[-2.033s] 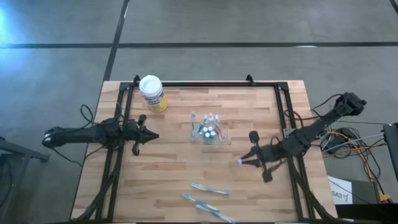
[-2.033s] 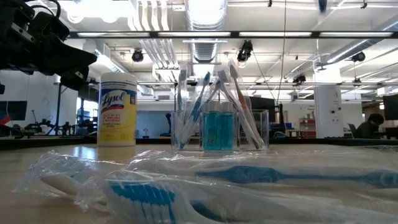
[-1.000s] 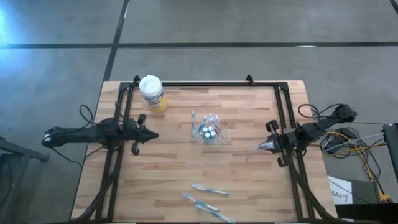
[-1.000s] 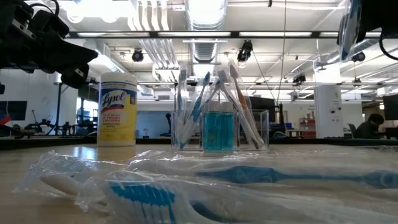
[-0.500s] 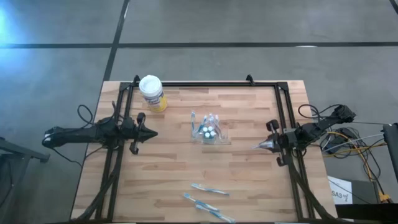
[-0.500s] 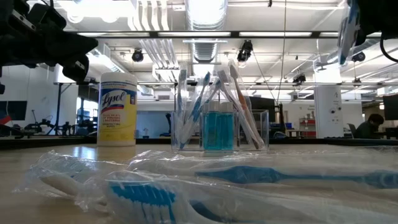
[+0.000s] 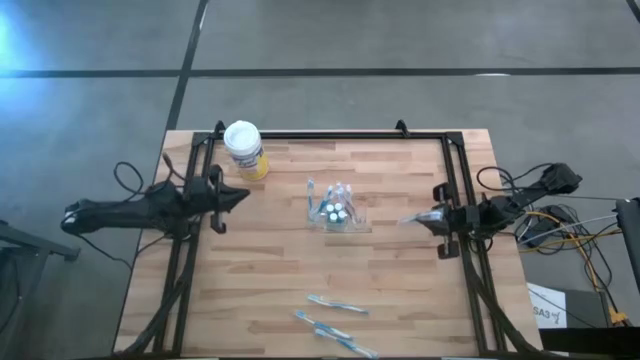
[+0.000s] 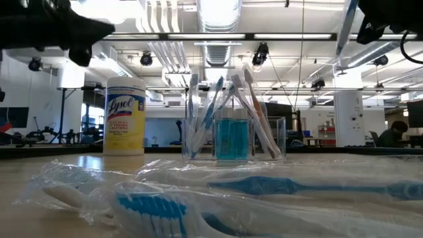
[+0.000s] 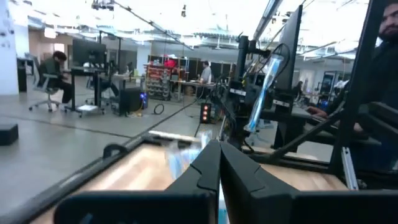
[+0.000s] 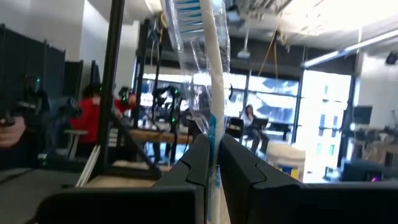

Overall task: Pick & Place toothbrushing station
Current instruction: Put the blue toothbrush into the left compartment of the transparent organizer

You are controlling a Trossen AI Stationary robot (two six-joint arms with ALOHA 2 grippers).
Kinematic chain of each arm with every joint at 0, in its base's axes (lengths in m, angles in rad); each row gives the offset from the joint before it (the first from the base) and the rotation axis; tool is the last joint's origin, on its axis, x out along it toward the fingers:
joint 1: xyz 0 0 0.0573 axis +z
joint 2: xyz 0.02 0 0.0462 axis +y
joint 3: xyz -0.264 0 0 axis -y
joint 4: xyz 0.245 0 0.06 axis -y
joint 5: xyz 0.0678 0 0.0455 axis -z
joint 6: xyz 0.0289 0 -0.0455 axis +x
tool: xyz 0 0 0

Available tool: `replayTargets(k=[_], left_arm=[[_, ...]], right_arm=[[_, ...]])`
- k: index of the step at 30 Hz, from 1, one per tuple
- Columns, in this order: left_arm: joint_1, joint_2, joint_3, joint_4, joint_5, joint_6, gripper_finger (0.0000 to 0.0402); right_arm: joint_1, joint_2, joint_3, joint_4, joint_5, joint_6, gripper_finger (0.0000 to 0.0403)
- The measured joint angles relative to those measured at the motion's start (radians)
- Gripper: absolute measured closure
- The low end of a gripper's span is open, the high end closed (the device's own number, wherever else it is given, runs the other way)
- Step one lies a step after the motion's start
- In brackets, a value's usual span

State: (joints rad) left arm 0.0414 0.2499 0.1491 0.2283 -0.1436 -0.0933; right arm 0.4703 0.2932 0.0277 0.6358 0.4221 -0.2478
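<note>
Two grippers are above the table (image 7: 400, 290). The right gripper (image 7: 432, 216), near the right edge, has its fingers pressed on a wrapped brush (image 10: 202, 74): a white handle with a blue part and blue-white bristles, inside a clear wrinkled wrap, standing up between the fingers. The left gripper (image 7: 240, 195), near the canister (image 7: 245, 151), has its fingers together and holds nothing. At the table's middle stands a clear holder (image 8: 233, 137) with several blue-and-white brushes (image 8: 209, 109) leaning in it and blue bottles (image 8: 232, 139) with white caps. More wrapped brushes (image 7: 336, 320) lie flat near the front edge, well apart from the holder.
</note>
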Motion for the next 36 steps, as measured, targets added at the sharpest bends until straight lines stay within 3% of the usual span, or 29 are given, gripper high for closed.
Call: replayTargets(k=[7, 11, 25, 36], left_arm=[[0.000, 0.192, 0.155, 0.001, 0.030, 0.068, 0.0394], [0.000, 0.317, 0.238, 0.004, 0.032, 0.074, 0.0375], [0.000, 0.738, 0.459, 0.128, 0.048, 0.083, 0.0254], [0.000, 0.986, 0.630, 0.129, 0.190, 0.065, 0.0231]], right_arm=[[-0.007, 0.158, 0.000, 0.173, 0.000, -0.024, 0.0385], [-0.008, 0.232, 0.001, 0.286, -0.001, -0.028, 0.0385], [-0.045, 0.581, 0.198, 0.293, -0.003, 0.005, 0.0385], [-0.117, 0.821, 0.331, 0.290, -0.002, 0.043, 0.0385]])
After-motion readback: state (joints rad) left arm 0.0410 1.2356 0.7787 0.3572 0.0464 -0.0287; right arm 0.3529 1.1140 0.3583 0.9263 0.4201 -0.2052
